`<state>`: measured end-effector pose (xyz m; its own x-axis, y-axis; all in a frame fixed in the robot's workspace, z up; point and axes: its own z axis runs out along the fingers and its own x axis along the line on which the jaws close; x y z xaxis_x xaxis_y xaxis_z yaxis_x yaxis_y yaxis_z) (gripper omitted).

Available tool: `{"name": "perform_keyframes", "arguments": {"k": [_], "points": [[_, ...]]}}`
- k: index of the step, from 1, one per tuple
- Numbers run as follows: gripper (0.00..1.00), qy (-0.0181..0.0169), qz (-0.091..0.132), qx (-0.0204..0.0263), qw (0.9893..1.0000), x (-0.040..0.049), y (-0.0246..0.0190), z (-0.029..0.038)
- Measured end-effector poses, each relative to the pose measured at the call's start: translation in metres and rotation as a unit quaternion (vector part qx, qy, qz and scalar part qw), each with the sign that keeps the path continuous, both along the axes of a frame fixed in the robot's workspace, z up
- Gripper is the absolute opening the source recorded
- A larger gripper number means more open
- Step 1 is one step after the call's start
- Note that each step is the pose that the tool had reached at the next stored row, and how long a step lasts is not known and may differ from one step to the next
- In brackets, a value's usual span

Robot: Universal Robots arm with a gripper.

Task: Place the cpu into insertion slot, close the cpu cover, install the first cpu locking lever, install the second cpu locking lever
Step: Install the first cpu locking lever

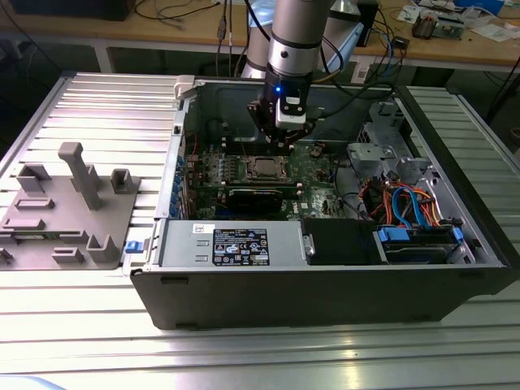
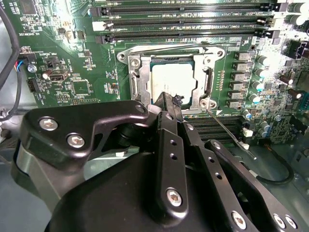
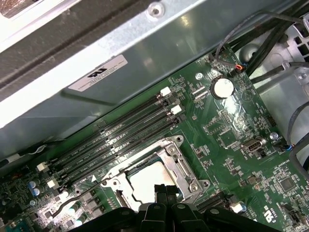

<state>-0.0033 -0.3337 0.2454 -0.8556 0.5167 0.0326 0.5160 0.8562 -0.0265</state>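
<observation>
two steps look done: cpu (image 2: 171, 79) seated under the lowered cpu cover (image 2: 137, 79); one locking lever (image 2: 231, 135) juts loose; end effector (image 2: 169, 99) pinched together, empty.

A silver metal bench (image 1: 89, 341) with long parallel ribs spans the exterior view. Light leaves pale glare streaks (image 1: 349, 337) along its near edge. Behind it, a light wooden desk (image 1: 73, 28) runs across the back, strewn with loose cables (image 1: 175, 10) and standing on a white leg (image 1: 102, 57) — the space beneath it lies in dark shadow.
</observation>
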Motion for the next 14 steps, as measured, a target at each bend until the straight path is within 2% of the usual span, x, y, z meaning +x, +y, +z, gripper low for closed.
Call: {"name": "perform_keyframes", "arguments": {"k": [14], "points": [[0.11, 0.0, 0.003, 0.0031, 1.0, 0.0, 0.0, 0.0]]}}
